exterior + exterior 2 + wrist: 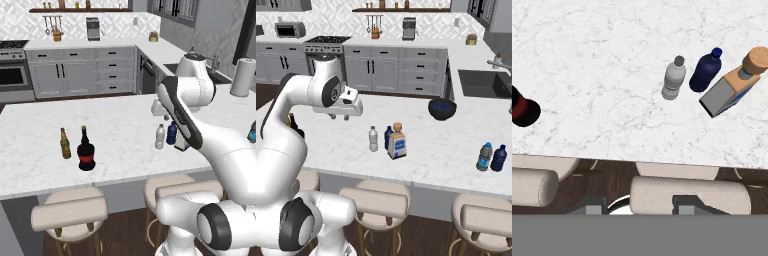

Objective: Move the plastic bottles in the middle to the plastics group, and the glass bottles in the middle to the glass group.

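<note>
Three bottles stand together mid-counter: a clear plastic bottle (373,139) (673,78) (160,136) with a dark grey cap, a dark blue plastic bottle (706,71) (172,133) just behind it, and the square glass bottle (397,143) (732,86) with a tan stopper. The glass group, a slim olive-amber bottle (65,143) and a black red-labelled bottle (86,151) (523,110), stands far to the left. The plastics group (492,157) stands far to the right. My gripper (339,117) (641,205) hangs high over the counter's near edge, left of the three bottles, open and holding nothing.
Round stools (374,200) sit under the counter's near edge. A dark bowl (442,108) stands behind the middle bottles, with a sink (483,84) further back right. A paper towel roll (243,77) stands at the far right.
</note>
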